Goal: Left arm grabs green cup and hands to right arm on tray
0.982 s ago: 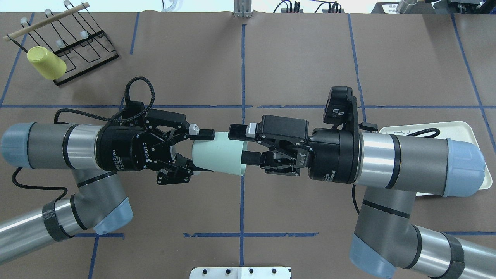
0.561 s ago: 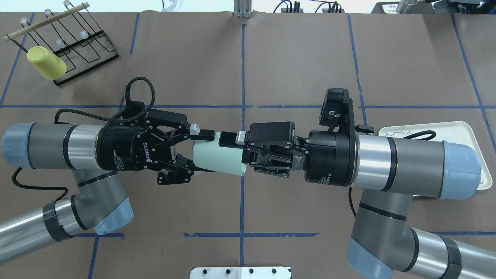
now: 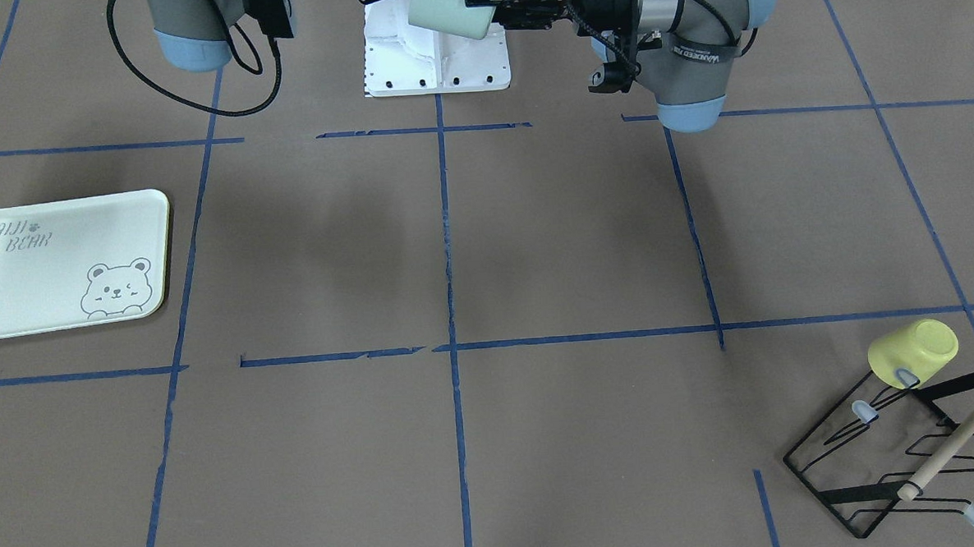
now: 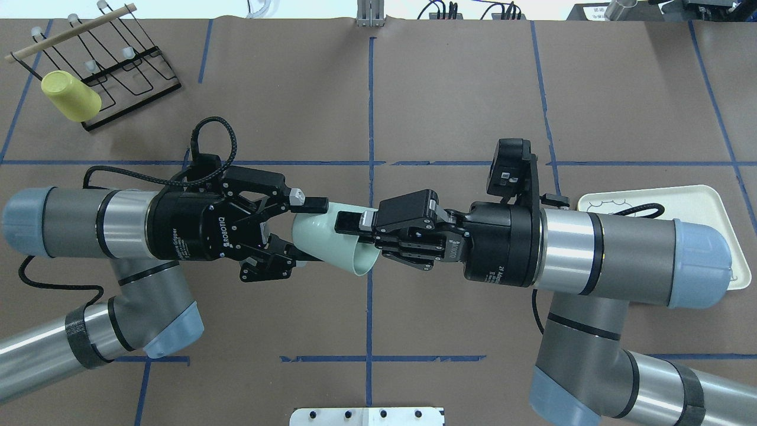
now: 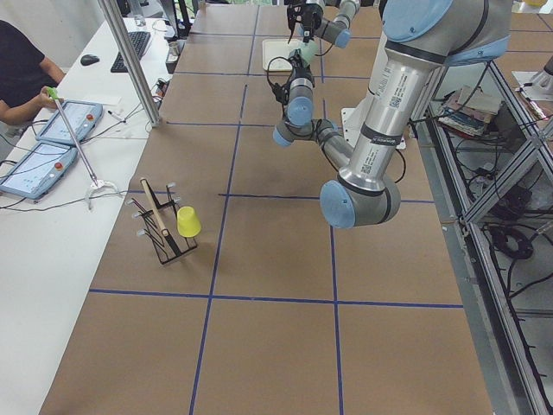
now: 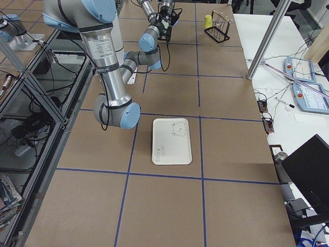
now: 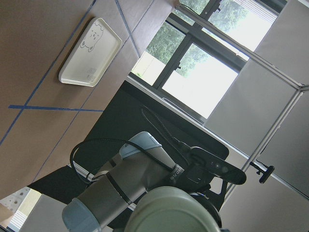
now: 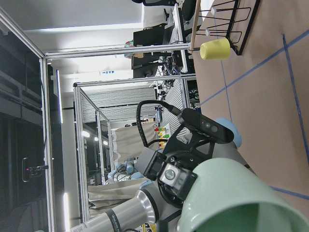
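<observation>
The pale mint-green cup (image 4: 322, 242) hangs in mid-air over the table's middle, lying sideways and tilted, its mouth toward the right arm. My left gripper (image 4: 304, 232) is shut on the cup's base end. My right gripper (image 4: 349, 228) is shut on the cup's rim. The cup also shows at the top of the front-facing view (image 3: 442, 8), in the left wrist view (image 7: 169, 212) and in the right wrist view (image 8: 231, 193). The cream tray (image 4: 709, 198) with the bear drawing lies on the table, partly hidden under my right arm; it shows whole in the front-facing view (image 3: 43, 268).
A yellow cup (image 4: 70, 94) hangs on a black wire rack (image 4: 118, 65) at the far left corner. A white base plate (image 4: 366, 416) sits at the near table edge. Blue tape lines cross the brown table.
My right gripper has moved left and closed on the cup's rim. The cup has tilted, its mouth tipping up. My left gripper has kept its place.
</observation>
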Controlling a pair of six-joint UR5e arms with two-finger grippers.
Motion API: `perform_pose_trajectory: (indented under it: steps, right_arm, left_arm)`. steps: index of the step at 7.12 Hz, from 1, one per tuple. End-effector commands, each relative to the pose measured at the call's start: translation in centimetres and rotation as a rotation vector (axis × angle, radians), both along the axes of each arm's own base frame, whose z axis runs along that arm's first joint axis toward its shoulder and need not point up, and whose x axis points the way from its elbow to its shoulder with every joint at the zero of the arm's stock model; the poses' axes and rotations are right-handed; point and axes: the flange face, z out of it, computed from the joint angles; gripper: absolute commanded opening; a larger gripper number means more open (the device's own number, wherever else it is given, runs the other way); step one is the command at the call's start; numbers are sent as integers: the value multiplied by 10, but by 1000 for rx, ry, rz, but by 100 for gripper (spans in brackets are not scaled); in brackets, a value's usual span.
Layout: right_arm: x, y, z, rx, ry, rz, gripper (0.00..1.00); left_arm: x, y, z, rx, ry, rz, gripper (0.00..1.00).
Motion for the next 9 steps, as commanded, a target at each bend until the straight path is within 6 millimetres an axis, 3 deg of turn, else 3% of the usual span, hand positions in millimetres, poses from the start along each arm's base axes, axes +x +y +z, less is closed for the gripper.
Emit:
perform_pose_trajectory:
  steps: [1,5,6,7,8,9]
  right_arm:
    - [-1,0,2,-6,3,-3,0]
    - [-1,-1,5,-13,12,-1,0]
    - [0,-3,12,-20,26,5,0]
    - [1,-3,34,-40,58,15,0]
    - [5,-9,38,-58,60,44,0]
    - [9,-15,58,-109,84,101,0]
  left_arm:
    - [0,0,1,-3,-4,0,100]
    - [-4,-2,2,-14,3,-22,100]
    - [-4,-7,4,-36,10,-53,100]
    - [-6,-9,7,-41,4,-59,100]
    - [-4,-11,11,-46,-6,-62,100]
    - [-5,-13,21,-42,-25,-80,100]
